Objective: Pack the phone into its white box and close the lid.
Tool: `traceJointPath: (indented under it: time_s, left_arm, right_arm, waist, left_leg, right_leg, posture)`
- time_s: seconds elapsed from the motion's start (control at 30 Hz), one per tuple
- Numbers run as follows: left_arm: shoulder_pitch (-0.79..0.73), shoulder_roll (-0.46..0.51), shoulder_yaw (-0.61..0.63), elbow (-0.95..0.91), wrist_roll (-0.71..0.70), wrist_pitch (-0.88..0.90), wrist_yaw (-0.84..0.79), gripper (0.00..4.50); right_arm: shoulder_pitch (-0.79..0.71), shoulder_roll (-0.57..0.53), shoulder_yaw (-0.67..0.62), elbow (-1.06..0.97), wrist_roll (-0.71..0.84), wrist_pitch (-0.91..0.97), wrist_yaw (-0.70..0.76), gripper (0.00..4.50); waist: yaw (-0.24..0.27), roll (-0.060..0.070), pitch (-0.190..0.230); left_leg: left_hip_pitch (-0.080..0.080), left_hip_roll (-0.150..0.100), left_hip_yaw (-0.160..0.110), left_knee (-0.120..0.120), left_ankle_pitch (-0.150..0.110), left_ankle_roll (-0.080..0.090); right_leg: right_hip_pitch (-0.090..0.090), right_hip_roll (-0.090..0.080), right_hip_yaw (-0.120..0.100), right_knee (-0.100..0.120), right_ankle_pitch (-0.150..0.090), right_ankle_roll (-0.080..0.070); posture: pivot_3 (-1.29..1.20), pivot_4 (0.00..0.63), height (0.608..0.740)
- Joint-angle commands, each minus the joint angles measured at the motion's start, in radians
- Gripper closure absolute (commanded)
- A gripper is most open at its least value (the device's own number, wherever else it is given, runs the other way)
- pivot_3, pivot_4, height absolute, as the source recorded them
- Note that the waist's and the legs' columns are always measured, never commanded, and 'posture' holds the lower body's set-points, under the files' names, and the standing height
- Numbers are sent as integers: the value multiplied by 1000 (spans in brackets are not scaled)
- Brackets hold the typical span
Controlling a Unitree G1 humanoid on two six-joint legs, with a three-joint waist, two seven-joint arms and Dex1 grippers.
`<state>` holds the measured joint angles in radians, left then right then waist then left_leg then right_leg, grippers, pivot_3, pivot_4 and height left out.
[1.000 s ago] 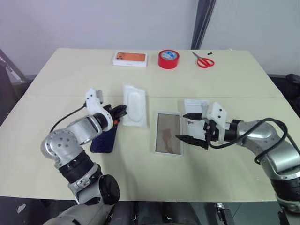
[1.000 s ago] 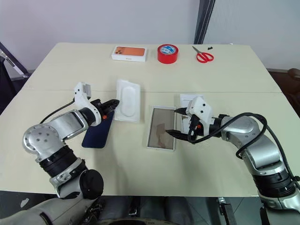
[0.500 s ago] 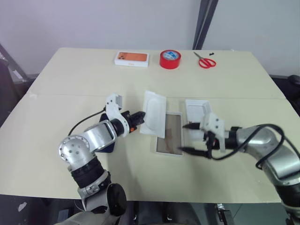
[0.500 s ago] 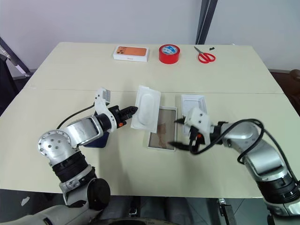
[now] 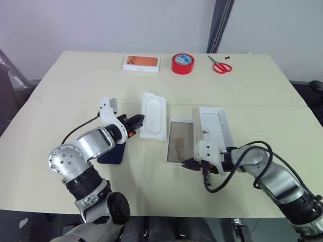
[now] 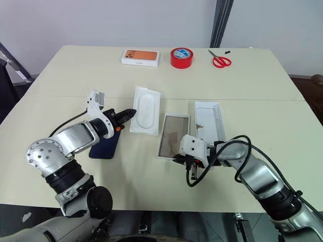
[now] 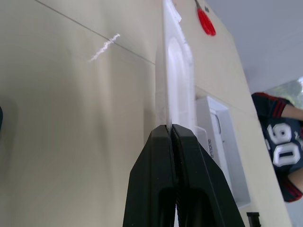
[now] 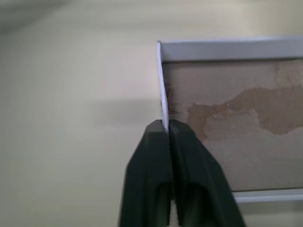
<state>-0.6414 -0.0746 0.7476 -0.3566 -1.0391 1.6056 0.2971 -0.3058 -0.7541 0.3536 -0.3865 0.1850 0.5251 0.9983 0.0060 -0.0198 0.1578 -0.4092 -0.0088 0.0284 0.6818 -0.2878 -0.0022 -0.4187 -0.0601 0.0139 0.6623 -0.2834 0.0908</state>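
The white box [image 5: 180, 141], tan inside, lies open at the table's middle. My right gripper [image 5: 184, 164] is shut on the box's near rim [image 8: 163, 101]. The lid [image 5: 216, 126] rests white side up just right of the box. The dark blue phone [image 5: 111, 155] lies flat on the table to the left, partly under my left arm. My left gripper [image 5: 141, 119] is shut on the edge of a flat white insert [image 5: 154, 114] with a rounded recess, holding it left of the box; the pinched insert edge [image 7: 166, 101] stands between the shut fingers.
Along the far edge sit a white box with an orange top [image 5: 141, 63], a red tape roll [image 5: 182, 63] and red scissors [image 5: 220, 65]. A person in a numbered jersey [image 7: 283, 150] stands beyond the table's right side.
My right gripper has dropped toward the table's near side and shut on the box's near rim. My left gripper swung the insert right over the box, then back left.
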Motion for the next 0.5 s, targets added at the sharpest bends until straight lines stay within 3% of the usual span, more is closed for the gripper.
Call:
traceJointPath:
  time_s: [0.03, 0.17, 0.4, 0.5]
  left_arm:
    - [-54, 20, 45, -13, -45, 3, 13, 4500]
    - [-80, 35, 65, 3, -54, 8, 25, 4500]
    - [-66, 36, 48, 2, -80, 9, 51, 4500]
    - [-45, 36, 30, -2, -86, 9, 62, 4500]
  right_arm:
    - [-68, 60, 49, 1, -42, -21, -18, 4438]
    - [-157, 152, 111, 73, -110, -19, -63, 4438]
    - [-209, 215, 135, 137, -173, -16, -95, 4438]
    - [-198, 216, 110, 108, -143, -38, -70, 3149]
  waist:
    - [0, 0, 0]
    - [0, 0, 0]
    - [4, 0, 0]
    - [1, 0, 0]
  left_leg:
    - [0, 0, 0, 0, 0, 0]
    - [0, 0, 0, 0, 0, -1]
    - [0, -1, 0, 0, 0, -1]
    - [0, -1, 0, 0, 0, -1]
  right_leg:
    - [0, 0, 0, 0, 0, 0]
    - [0, 0, 0, 0, 0, 0]
    - [0, -1, 0, 0, 0, 0]
    - [0, -1, 0, 0, 0, 0]
  posture:
    - [0, 150, 725]
    - [0, 150, 725]
    - [0, 150, 725]
    - [0, 150, 725]
